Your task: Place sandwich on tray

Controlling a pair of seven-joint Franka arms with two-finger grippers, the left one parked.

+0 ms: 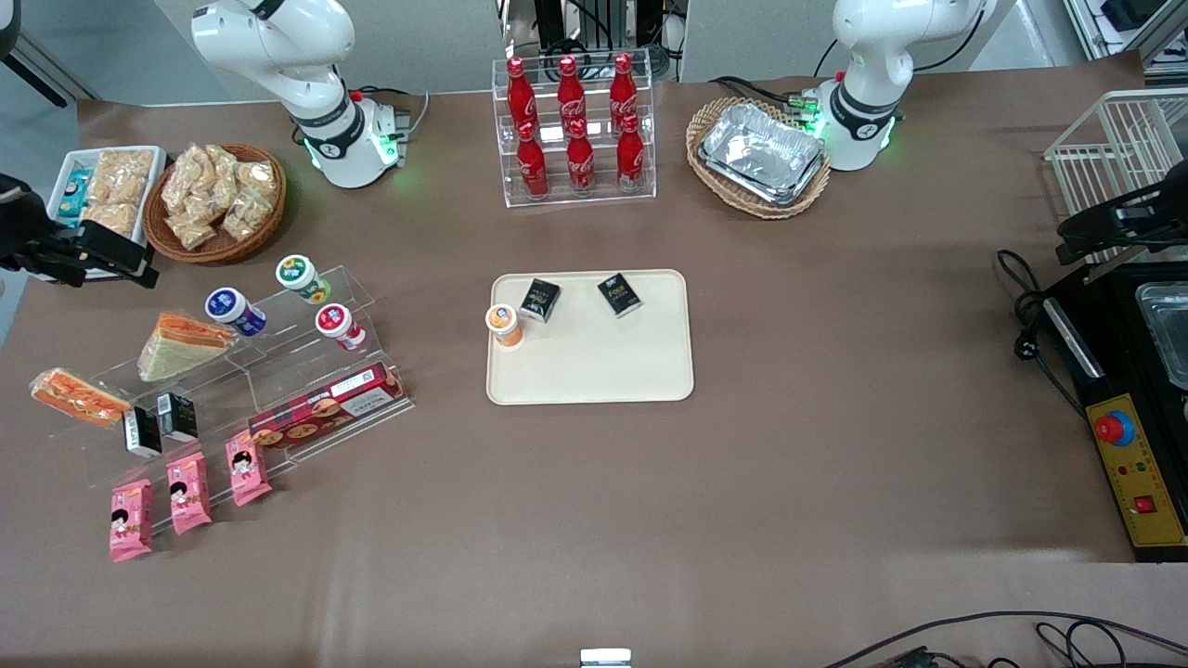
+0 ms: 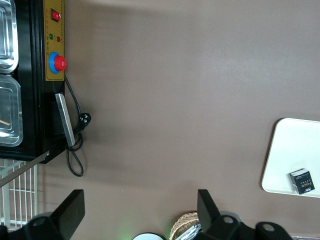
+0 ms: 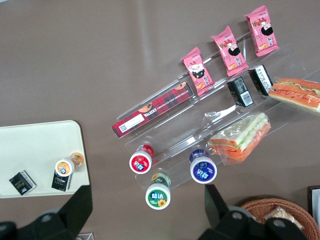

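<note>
The tool (image 3: 146, 195) hangs over the working arm's end of the tabletop (image 1: 835, 417). It is up above the clear step stand (image 1: 278, 371). Its two fingers (image 3: 80, 200) are spread wide apart. There is nothing between them.

Close by the tool is a white bin (image 1: 65, 172) with snacks in it. Beside the bin sits a round basket (image 1: 218, 246) full of snack bags.

The sandwich (image 1: 79, 396) lies at the end of the clear step stand, in its clear wrap. You can see orange-red filling and some green along its side. It is nearer to the front camera than the bigger sandwich (image 1: 181, 345). The tool is not touching it.

Just beside the sandwich stand two small black boxes (image 1: 160, 422). Three pink packs (image 1: 188, 494) lie on the lowest step, nearest the front camera. Three small cups sit higher up: a blue one (image 1: 234, 310), a green one (image 1: 302, 277) and a red one (image 1: 339, 326). A long red cookie box (image 1: 325, 408) lies on a step too.

The tray (image 1: 594, 366) is in the middle of the tabletop, well apart from the sandwich. An orange cup (image 1: 504, 325) and two black packs (image 1: 580, 297) sit on it.

Red bottles (image 1: 575, 130) stand in a clear rack, farther from the front camera than the tray. Beside the rack, a basket holds silver foil trays (image 1: 761, 153).
</note>
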